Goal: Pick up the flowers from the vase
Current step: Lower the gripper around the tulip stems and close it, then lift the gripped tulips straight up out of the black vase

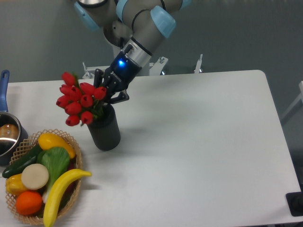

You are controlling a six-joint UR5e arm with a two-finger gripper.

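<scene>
Flowers point(78, 98): sitting in the vase at left-centre of the table, red heads leaning out to the left over the rim, which is leaving the stems exposed on the right for a side approach.
Pot point(8, 135): showing partly at the far-left edge, blue handle pointing away; taking no part.
Basket point(75, 151): lying at near left, holding toy fruit and vegetables, just beside the vase's foot, so any sideways swing is risking a knock.
Vase point(105, 130): standing upright, black, mouth hidden by leaves and fingers; acting as the holder the bunch is to be lifted out of.
Gripper point(110, 92): reaching down from the far side at a slant, fingers sitting right at the stems above the mouth; whether they are pinching the stems I cannot tell.
Table point(203, 142): white, stretching off to the right.
Judgement: grasp stage; lift likely needing a straight upward pull, else the vase may be tipping.
</scene>
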